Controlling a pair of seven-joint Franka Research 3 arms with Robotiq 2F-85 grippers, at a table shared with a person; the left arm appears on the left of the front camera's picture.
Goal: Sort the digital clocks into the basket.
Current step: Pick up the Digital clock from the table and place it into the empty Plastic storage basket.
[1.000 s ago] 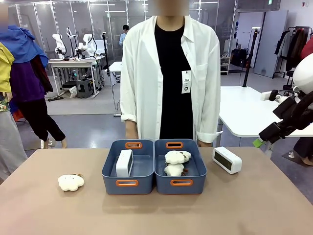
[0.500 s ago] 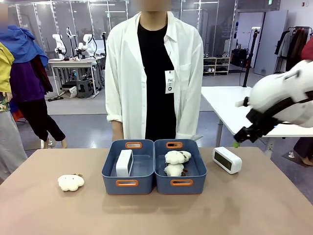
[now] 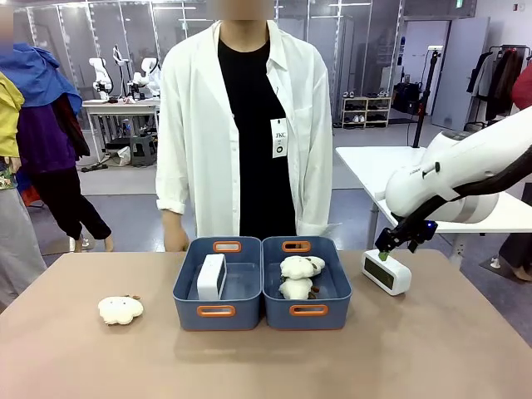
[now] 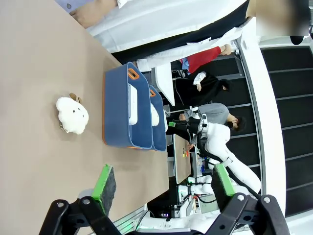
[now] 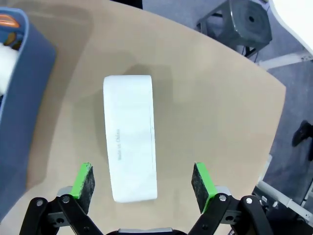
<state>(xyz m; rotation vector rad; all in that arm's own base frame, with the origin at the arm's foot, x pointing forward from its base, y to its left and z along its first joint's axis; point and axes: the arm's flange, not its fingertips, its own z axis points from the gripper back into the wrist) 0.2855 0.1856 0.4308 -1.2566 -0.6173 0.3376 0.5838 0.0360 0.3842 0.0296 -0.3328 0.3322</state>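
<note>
1. First digital clock (image 3: 386,272) (image 5: 130,164): on the table (image 3: 432,349), just right of the bins; dark screen faces the robot's side; long axis slants far-left to near-right.
2. Second digital clock (image 3: 211,276): lies lengthwise, near to far, inside the basket (image 3: 218,312), by its left wall.
3. Right jaws: wide open, empty; poised over the first digital clock, pads either side of its short width.
4. Left jaws: open, empty; above the table.
</note>
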